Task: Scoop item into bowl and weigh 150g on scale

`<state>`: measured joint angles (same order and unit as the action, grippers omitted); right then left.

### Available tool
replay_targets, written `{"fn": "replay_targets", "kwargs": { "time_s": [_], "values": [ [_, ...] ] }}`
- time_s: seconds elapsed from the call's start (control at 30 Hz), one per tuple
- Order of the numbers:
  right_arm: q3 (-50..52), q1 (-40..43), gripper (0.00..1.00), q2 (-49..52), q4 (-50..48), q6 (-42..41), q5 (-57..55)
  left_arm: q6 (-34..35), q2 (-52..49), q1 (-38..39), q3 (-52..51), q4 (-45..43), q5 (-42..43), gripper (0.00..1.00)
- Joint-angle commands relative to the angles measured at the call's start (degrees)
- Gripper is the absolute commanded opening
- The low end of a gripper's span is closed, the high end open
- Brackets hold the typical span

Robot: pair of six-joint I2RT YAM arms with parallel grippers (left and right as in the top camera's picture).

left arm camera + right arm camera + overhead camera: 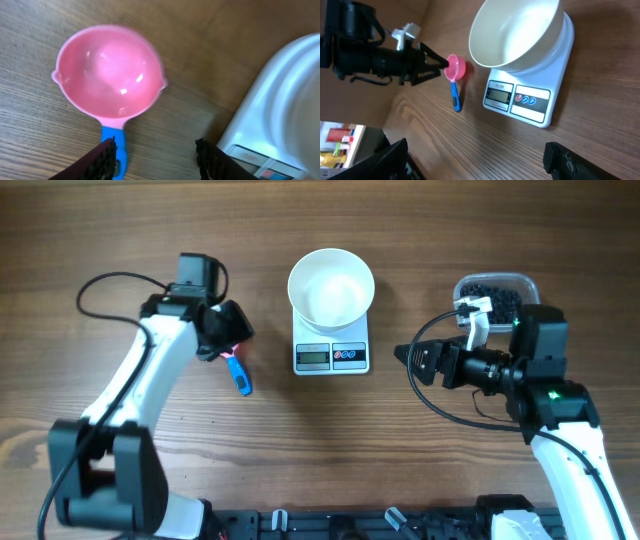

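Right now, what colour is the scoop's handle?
Blue, below the pink cup of the scoop. The handle shows best in the right wrist view.

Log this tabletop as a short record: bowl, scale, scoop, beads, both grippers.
White rectangular kitchen scale: centre of wooden table
Round white bowl: empty, on the scale
Pink scoop with blue handle: empty, lying left of the scale
Tiny black beads: in clear plastic tub, right of the scale
Left gripper: open, above scoop handle
Right gripper: open, holding nothing
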<state>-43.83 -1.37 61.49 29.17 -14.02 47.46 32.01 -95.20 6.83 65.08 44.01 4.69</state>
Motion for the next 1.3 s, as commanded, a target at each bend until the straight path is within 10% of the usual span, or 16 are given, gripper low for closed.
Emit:
{"fn": "replay_targets", "kwargs": {
  "time_s": [0.0,1.27],
  "values": [
    [-0.3,-0.2,0.9,0.7,1.9,0.6,-4.3,-0.9,-4.4,0.8,-0.2,1.0,-3.1,0.56],
    [-0.3,-0.2,0.96,9.7,1.8,3.5,-6.4,-7.6,-9.7,3.7,-4.7,-9.5,-9.7,0.27]
  ]
}}
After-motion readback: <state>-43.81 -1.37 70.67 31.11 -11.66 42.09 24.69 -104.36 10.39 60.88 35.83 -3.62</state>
